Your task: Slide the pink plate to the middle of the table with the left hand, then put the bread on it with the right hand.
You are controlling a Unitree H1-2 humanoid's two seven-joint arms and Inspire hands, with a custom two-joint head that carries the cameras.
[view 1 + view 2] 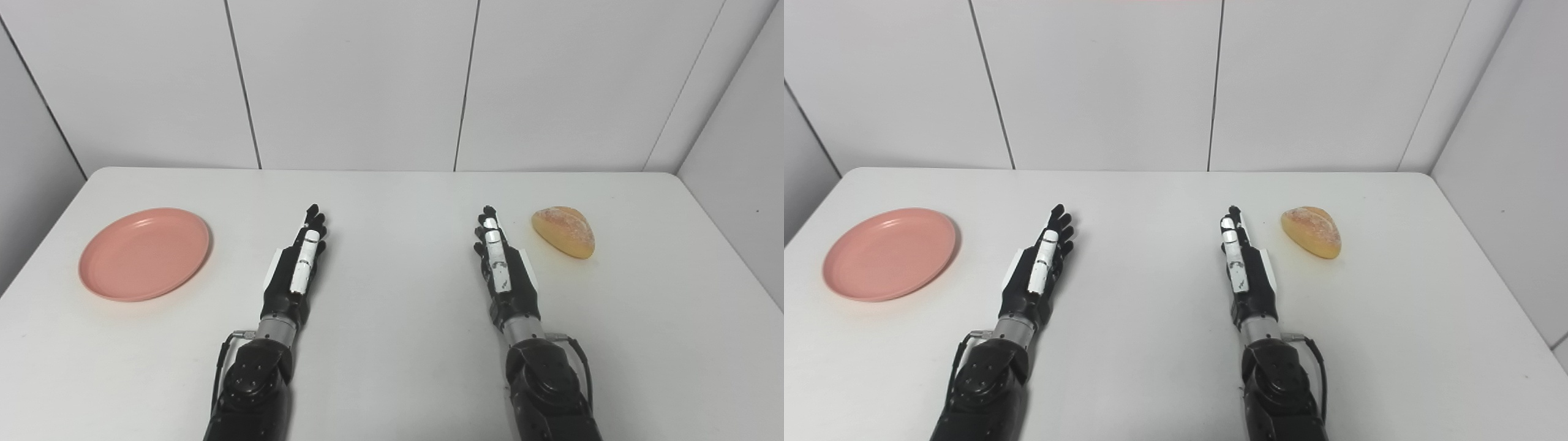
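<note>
One pink plate [144, 253] lies far left on the table [392, 367]; one bread [564, 231] lies right. Two hands, left hand [299, 263] and right hand [501, 265], rest between them, fingers straight, holding nothing.

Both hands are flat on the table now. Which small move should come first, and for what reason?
Probably the left hand should move left toward the pink plate. The plate lies empty near the table's left edge, apart from that open hand, and the bread lies untouched beside the open right hand, so the slide comes first.
</note>
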